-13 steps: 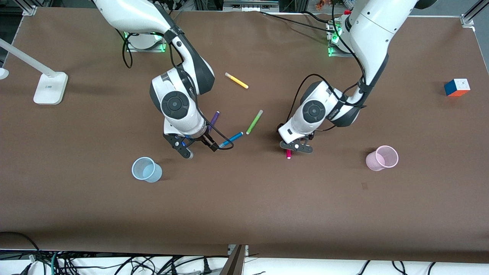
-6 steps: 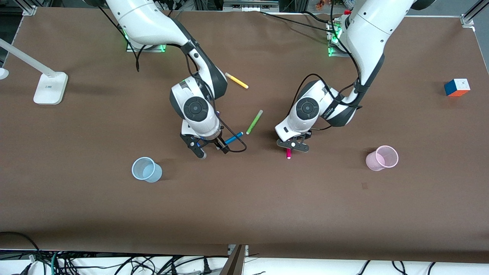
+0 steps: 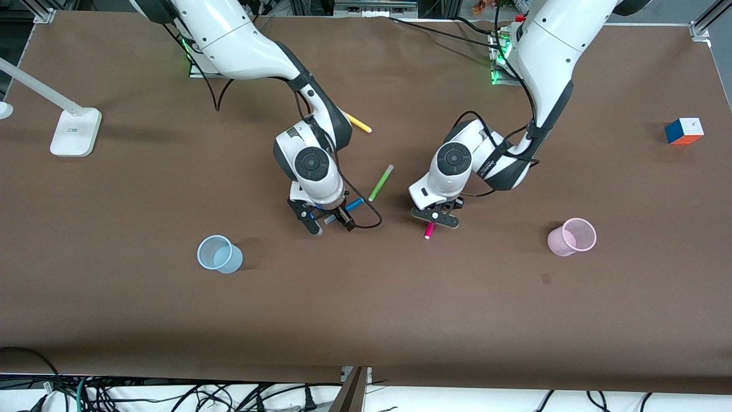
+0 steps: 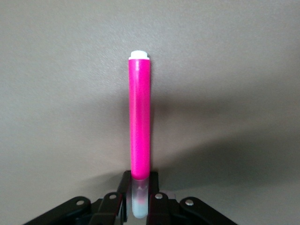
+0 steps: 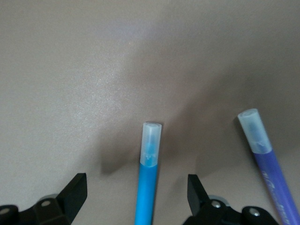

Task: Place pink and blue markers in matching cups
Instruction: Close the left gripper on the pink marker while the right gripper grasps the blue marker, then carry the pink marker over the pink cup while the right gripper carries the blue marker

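Pink marker [image 3: 429,230], centre frame, sits clamped at its pale end in the left gripper [image 3: 436,217], which has snapped shut since a second ago. The right gripper [image 3: 327,220] has slid over to straddle the blue marker [image 3: 353,204], fingers wide. Next, probably: lift toward the pink cup [image 3: 572,236].

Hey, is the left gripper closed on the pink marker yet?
Yes, shut. In the left wrist view the left gripper pinches the pink marker at its pale end.

Brown table [image 3: 400,320] carries markers [image 3: 380,182], cups [image 3: 219,254], cube [image 3: 684,131], lamp base [image 3: 75,132].
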You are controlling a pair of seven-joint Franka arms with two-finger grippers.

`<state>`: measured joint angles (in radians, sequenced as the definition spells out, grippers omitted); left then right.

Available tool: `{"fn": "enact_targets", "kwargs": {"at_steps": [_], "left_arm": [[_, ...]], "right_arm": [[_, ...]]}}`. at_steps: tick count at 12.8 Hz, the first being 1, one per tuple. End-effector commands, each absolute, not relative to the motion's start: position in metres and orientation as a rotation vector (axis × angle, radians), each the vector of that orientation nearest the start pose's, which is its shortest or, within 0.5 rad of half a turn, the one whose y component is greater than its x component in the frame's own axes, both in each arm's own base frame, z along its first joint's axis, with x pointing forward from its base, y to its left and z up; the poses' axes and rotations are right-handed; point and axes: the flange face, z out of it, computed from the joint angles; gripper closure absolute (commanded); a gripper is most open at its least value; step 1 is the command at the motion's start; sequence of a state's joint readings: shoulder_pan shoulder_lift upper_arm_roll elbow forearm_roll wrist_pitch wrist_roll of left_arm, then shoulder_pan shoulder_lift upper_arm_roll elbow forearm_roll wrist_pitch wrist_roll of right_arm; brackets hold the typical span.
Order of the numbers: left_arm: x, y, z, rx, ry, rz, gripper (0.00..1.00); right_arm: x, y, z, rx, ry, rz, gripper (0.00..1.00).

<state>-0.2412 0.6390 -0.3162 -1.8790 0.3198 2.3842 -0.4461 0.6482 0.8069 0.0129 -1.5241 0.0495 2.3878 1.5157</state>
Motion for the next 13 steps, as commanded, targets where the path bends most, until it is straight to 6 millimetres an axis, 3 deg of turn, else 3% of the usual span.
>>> {"fn": "enact_targets", "kwargs": {"at_steps": [1,5,8,9,12,13], "left_arm": [[0.540,-0.312,0.185,-2.993,0.485,0.101,1.00],[0.576,-0.276,0.247,-2.803,0.701,0.332,1.00],[0.600,-0.232,0.295,-2.651,0.833,0.573,1.00],[0.603,-0.216,0.302,-2.607,0.862,0.644,1.00],[0.618,-0.153,0.327,-2.308,0.981,0.823,1.00],[0.625,-0.123,0.330,-2.220,1.002,0.873,1.00]], "right_arm": [[0.563,0.447,0.176,-2.762,1.328,-0.008,0.10],[0.562,0.448,0.173,-2.760,1.327,-0.004,0.21],[0.559,0.452,0.173,-2.763,1.317,-0.003,0.25],[0.559,0.452,0.173,-2.764,1.316,-0.005,0.36],[0.559,0.453,0.174,-2.779,1.275,-0.018,1.00],[0.561,0.452,0.178,-2.780,1.259,-0.022,1.00]]}}
